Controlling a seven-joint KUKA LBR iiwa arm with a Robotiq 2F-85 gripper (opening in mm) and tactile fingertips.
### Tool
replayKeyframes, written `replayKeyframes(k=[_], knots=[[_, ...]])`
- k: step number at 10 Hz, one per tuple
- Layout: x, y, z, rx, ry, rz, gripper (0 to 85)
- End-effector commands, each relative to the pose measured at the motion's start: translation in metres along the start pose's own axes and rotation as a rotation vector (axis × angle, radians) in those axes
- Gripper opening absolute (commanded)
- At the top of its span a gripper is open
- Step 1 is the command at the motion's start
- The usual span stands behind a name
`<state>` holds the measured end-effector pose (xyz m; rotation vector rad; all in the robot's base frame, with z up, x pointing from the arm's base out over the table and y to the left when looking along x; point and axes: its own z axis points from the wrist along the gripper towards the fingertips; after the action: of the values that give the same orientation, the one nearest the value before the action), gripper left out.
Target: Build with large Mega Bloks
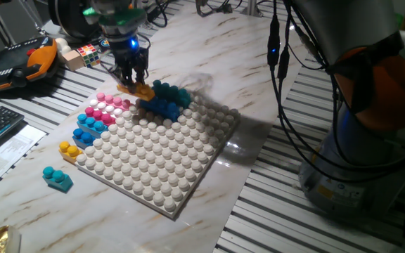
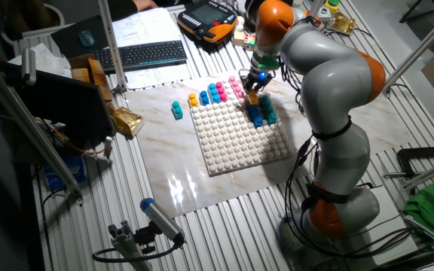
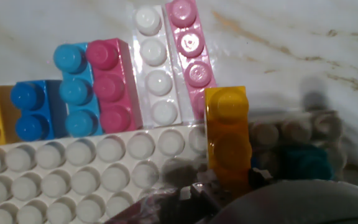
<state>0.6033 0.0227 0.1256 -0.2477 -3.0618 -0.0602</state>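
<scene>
I have the claw (image 1: 133, 79) closed on a yellow-orange brick (image 1: 138, 89), its fingers clamped on the brick's long sides, up in the upper left of one fixed view. In the hand view the brick fills the lower middle of the frame and hangs over the top edge of the white baseplate (image 1: 181, 176). Whether its underside already touches the plate's studs I cannot tell.

Just right of it in that fixed view sit a teal brick (image 1: 170, 92) and a blue brick (image 1: 162, 107) on the plate, close together. Along the plate's left edge a row of loose bricks lies on the bench (image 1: 273, 140): pink bricks (image 1: 108, 106), a light blue brick (image 1: 90, 124), a second blue brick (image 1: 84, 136) and a yellow brick (image 1: 68, 150). A lone teal brick (image 1: 58, 178) lies apart at lower left, and a small puzzle cube (image 1: 87, 53) sits beyond the claw.

My read on handling: these bricks are hollow hard plastic, so light and stiff, with smooth walls that could slip or twist in the fingers if the grip is off-centre. The flat long sides, mid-length and below the studs, look like the safe place to hold. Seating one will likely need a straight downward push, squared to the stud grid; a tilted brick would probably jam or skid the plate on the marble.
</scene>
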Motion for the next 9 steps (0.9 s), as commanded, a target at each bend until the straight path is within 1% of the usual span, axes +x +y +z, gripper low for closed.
replayKeyframes(k=[1, 2, 3, 5, 6, 7, 8, 9], knots=[[0.0030, 0.0031, 0.0030, 0.004, -0.005, 0.013, 1.0], [0.0067, 0.0066, 0.0063, 0.009, -0.013, 0.023, 1.0], [0.0082, 0.0081, 0.0075, 0.006, -0.011, 0.029, 1.0], [0.0082, 0.0074, 0.0068, -0.012, -0.001, 0.029, 1.0], [0.0081, 0.0072, 0.0070, -0.015, 0.000, 0.027, 1.0], [0.0077, 0.0068, 0.0072, -0.013, 0.001, 0.024, 1.0], [0.0077, 0.0068, 0.0072, -0.002, -0.004, 0.017, 1.0], [0.0077, 0.0068, 0.0072, 0.002, -0.007, 0.012, 1.0]])
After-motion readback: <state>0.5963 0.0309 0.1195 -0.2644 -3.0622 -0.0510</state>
